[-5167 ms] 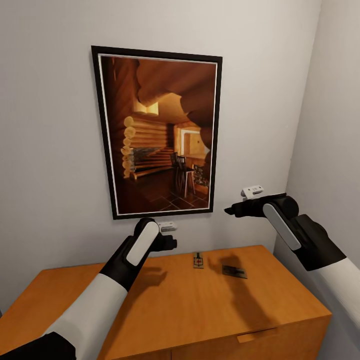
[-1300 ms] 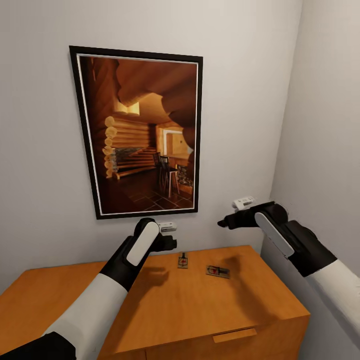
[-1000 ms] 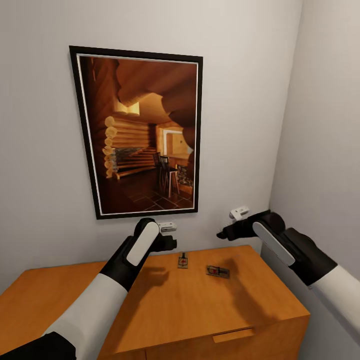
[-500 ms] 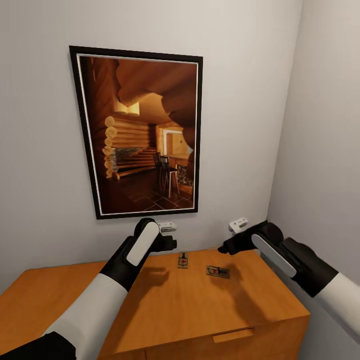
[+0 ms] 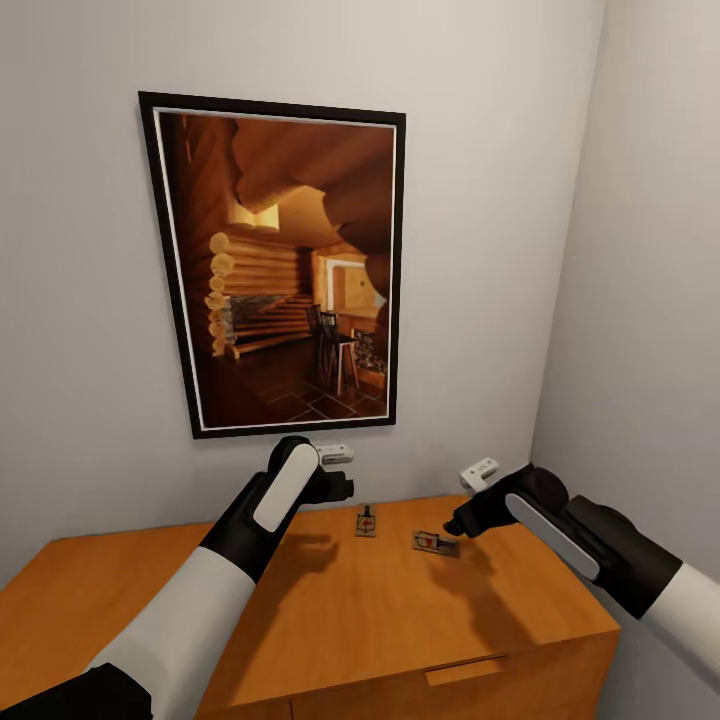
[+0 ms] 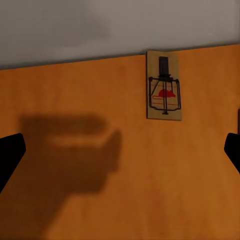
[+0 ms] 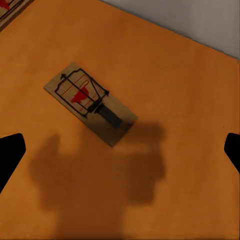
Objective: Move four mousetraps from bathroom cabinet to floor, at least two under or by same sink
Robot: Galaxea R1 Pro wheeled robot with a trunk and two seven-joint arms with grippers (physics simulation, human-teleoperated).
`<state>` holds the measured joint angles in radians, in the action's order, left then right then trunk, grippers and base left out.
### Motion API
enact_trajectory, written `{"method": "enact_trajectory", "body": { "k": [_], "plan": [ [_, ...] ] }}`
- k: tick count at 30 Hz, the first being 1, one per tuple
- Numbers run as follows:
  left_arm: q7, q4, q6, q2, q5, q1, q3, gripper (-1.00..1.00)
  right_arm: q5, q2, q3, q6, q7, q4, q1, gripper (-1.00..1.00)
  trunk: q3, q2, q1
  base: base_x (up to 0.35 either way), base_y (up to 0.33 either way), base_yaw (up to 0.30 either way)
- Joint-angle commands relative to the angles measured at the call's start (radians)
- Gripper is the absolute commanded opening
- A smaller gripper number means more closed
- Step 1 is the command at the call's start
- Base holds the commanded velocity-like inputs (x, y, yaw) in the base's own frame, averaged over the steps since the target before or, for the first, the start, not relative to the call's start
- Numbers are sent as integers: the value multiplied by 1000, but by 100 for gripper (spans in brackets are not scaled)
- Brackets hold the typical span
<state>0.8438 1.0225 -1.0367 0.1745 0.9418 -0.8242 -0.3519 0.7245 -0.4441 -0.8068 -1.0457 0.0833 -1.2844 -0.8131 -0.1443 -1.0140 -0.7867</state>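
two mousetraps lie flat on the cabinet (image 5: 330,610) top, toward its back edge by the grey wall (image 5: 90,300). one mousetrap (image 5: 367,521) sits nearest that back edge, lengthwise pointing at the wall; in the left wrist view the same trap (image 6: 164,85) has a red patch under its dark wire frame and its far end almost touches the wall line. the second mousetrap (image 5: 435,543) lies just beside the first, on the side toward the cabinet's right end and a little nearer the front, turned at an angle; the right wrist view shows it (image 7: 90,103) askew with a red patch and a dark bar.

left gripper (image 5: 345,487) hangs above the cabinet top, near the first trap but not touching it; fingertips (image 6: 10,155) sit wide apart at the frame edges, nothing between them. right gripper (image 5: 452,527) is low over the cabinet top, just beside and above the second trap, its shadow falling on the trap's end; fingertips (image 7: 10,152) spread wide, holding nothing.

a framed log-cabin picture (image 5: 290,265) hangs on the wall above the cabinet. a drawer handle (image 5: 468,670) shows on the cabinet front.
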Motion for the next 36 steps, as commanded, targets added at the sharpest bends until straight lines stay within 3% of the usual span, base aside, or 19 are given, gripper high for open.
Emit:
{"method": "enact_trajectory", "body": {
  "k": [1,18,36],
  "plan": [
    [10,1,-2,0,9,-1,-1,100,9,-4,-6,-2,9,-1,-1,100,-2,-1,0,0,0,0],
    [6,-2,-1,0,9,-1,-1,100,10,-33,-21,-2,7,-8,2,100,-2,-1,0,0,0,0],
    [9,-1,0,0,6,-1,-1,100,9,-35,-20,-2,5,-61,2,100,-2,-1,0,0,0,0]
  ]
}}
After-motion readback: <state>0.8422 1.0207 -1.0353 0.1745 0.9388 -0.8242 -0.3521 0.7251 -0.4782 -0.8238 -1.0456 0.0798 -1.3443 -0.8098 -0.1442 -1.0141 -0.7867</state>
